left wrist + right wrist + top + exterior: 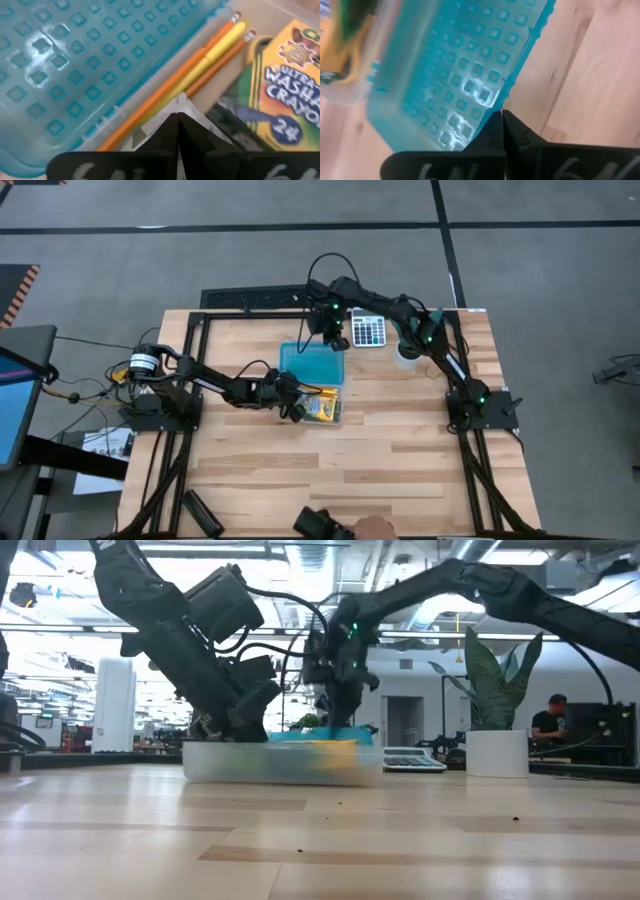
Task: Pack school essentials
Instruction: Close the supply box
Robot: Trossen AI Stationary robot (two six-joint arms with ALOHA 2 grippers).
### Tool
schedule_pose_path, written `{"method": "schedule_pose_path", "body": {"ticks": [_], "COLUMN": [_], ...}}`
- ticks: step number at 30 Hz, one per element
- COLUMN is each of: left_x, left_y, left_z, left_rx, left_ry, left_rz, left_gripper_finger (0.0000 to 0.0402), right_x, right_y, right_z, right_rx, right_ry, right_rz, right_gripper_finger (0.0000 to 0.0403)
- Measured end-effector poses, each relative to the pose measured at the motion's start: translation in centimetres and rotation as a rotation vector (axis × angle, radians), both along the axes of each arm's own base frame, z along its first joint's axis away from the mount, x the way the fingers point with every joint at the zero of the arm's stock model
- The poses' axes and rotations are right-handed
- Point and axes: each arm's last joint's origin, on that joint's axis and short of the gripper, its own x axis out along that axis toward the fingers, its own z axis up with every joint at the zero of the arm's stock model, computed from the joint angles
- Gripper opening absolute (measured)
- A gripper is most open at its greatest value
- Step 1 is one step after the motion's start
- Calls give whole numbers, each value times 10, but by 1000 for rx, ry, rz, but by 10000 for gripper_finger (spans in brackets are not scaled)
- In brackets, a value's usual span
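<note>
A clear pencil box sits mid-table with its blue studded lid swung open toward the far edge. Inside lie orange and yellow pencils and a yellow-green crayon packet. My left gripper is shut and points down into the box's left end, its tips just over the pencils. My right gripper is shut at the lid's far edge. The scissors' yellow handle shows; pen and the small pieces do not show. My left gripper's shut tips stand right above the pencils near their plain ends, slanting down from the table's left; whether they touch I cannot tell. My right gripper's shut tips meet the lid's far long edge from above; the lid lies open beside the box.
A grey calculator and a white pot with a green plant stand at the far right of the table. Dark objects lie at the near edge. Bare wood stretches in front of the box. A person sits far behind.
</note>
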Motion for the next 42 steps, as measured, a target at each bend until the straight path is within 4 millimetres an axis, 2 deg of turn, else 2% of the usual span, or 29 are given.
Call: {"method": "schedule_pose_path", "body": {"ticks": [8,14,20,25,29,31,34,36,42], "left_x": [0,1,-2,-21,-42,-53,-66,-73,-78], "left_y": [0,-3,-14,-27,-39,-47,-65,-79,-120], "left_z": [0,5,41,78,96,106,108,100,50], "left_rx": [6,17,51,69,75,37,-28,-34,-82], "left_ry": [-1,-18,-131,-192,-195,-199,-183,-162,-5], "left_rz": [-1,-48,-63,-73,-75,-131,-154,-110,-32], "left_gripper_finger": [0,0,0,0,0,0,0,0,0], "right_x": [8,12,19,22,27,28,28,31,36], "right_y": [35,61,87,106,127,135,131,122,86], "right_z": [30,44,48,54,58,59,59,57,51], "right_rx": [6,23,83,82,62,59,43,26,11], "right_ry": [-19,-16,-11,-7,-15,-12,-22,-61,-147], "right_rz": [29,47,71,100,145,177,177,149,-4], "right_gripper_finger": [0,0,0,0,0,0,0,0,0]}}
